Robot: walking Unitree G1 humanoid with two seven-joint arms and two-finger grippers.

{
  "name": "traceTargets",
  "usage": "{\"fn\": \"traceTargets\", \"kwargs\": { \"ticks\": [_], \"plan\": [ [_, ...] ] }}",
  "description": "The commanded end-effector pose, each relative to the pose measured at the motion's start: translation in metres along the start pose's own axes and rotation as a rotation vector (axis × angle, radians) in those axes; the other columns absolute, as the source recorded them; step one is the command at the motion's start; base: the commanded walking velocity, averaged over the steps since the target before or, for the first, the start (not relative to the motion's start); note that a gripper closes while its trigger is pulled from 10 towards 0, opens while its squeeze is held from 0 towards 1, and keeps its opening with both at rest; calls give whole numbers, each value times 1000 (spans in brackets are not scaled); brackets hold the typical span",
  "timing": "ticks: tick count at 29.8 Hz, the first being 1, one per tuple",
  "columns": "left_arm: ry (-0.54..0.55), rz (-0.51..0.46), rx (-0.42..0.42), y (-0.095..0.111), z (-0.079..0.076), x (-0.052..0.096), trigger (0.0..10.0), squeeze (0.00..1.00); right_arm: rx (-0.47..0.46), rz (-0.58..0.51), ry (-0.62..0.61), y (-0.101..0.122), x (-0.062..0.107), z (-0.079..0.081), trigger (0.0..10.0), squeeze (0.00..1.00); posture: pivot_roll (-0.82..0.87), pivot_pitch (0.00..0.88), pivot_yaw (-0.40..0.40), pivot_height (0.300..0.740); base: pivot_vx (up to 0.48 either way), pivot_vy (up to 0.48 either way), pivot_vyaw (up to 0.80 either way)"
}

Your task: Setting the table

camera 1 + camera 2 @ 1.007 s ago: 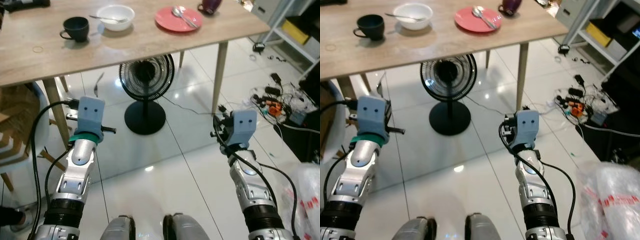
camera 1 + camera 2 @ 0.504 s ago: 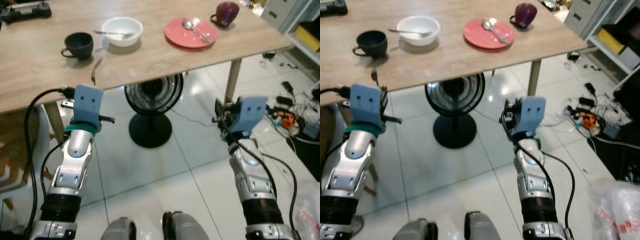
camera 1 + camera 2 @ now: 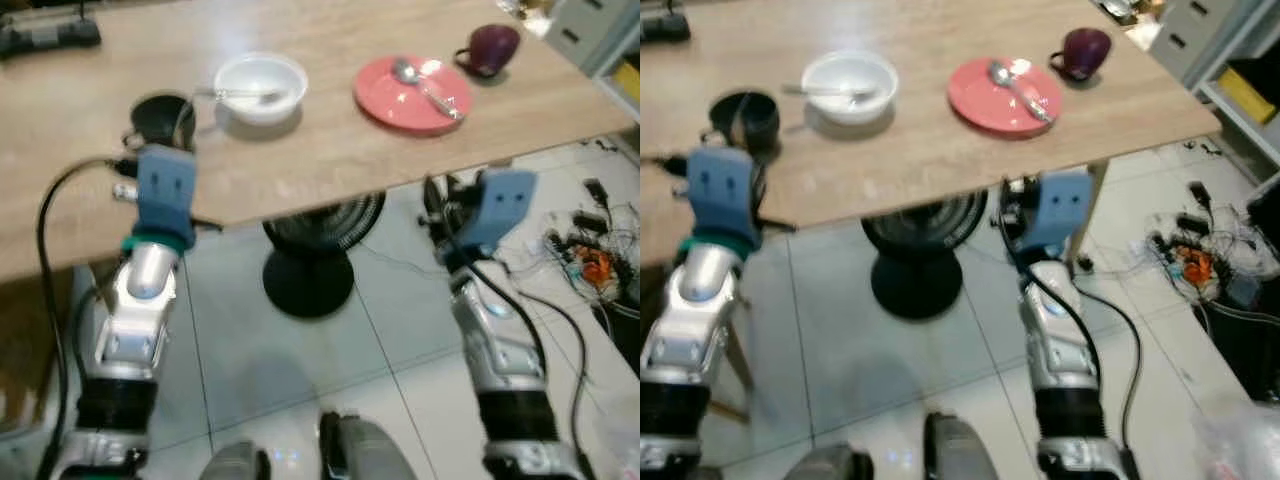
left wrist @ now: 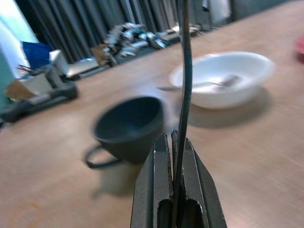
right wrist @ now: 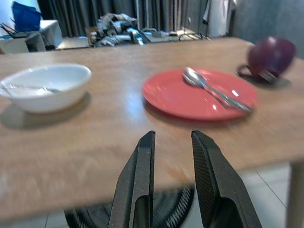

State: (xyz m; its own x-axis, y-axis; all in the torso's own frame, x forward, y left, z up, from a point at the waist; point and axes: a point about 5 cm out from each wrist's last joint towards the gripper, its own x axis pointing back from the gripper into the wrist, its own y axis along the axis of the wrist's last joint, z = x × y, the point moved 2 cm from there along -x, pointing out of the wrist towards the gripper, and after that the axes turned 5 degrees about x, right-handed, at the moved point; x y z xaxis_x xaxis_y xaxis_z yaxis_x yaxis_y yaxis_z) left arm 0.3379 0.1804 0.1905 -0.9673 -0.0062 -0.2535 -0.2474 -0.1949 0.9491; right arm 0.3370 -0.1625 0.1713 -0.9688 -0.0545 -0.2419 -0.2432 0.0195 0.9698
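Observation:
On the wooden table (image 3: 330, 150) stand a black cup (image 3: 160, 118), a white bowl (image 3: 261, 87) with a fork in it, a red plate (image 3: 412, 93) with a spoon (image 3: 425, 85) across it, and a purple mug (image 3: 490, 48). My left gripper (image 4: 173, 137) is shut on a thin metal utensil (image 4: 184, 71) that points upward; its head is out of view. It hovers at the table's near edge, just in front of the black cup (image 4: 128, 127). My right gripper (image 5: 172, 137) is open and holds nothing, at the near edge facing the red plate (image 5: 199, 94).
A black floor fan (image 3: 312, 245) stands under the table between my arms. Cables and small parts (image 3: 590, 265) lie on the tiled floor at the right. A black device (image 3: 45, 35) rests at the table's far left.
The view has closed in on the table. Both arms have risen from below the tabletop to its near edge. The left gripper still holds the utensil.

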Motion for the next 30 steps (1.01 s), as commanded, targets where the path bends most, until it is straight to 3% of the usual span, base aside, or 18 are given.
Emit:
{"fn": "traceTargets", "kwargs": {
  "ticks": [1,9,13,16,17,25,30],
  "plan": [
    [5,28,-7,-6,3,3,10000,0,-14,18,8,-3,2,4,10000,0,-77,85,25,740,469,0,0],
    [-5,17,-12,-2,2,2,10000,0,-15,21,11,-2,2,5,10000,0,-77,84,26,740,466,0,0],
    [-30,-19,-67,6,1,1,10000,0,-14,23,11,-2,2,5,10000,0,-79,85,27,740,469,0,0],
    [-109,-85,-130,24,-5,2,10000,0,-14,25,10,-2,3,4,10000,0,-79,87,27,740,411,0,0],
    [-185,-126,-154,38,-12,4,10000,0,-13,27,8,-2,4,3,10000,0,-79,88,28,740,0,0,0],
    [-298,-242,-160,76,-22,7,10000,0,-10,36,5,-4,4,2,10000,0,-70,87,27,740,0,0,0],
    [-313,-286,-80,99,-20,-5,10000,0,-11,38,10,-5,4,4,10000,0,-75,87,24,740,0,0,0]
  ]
}}
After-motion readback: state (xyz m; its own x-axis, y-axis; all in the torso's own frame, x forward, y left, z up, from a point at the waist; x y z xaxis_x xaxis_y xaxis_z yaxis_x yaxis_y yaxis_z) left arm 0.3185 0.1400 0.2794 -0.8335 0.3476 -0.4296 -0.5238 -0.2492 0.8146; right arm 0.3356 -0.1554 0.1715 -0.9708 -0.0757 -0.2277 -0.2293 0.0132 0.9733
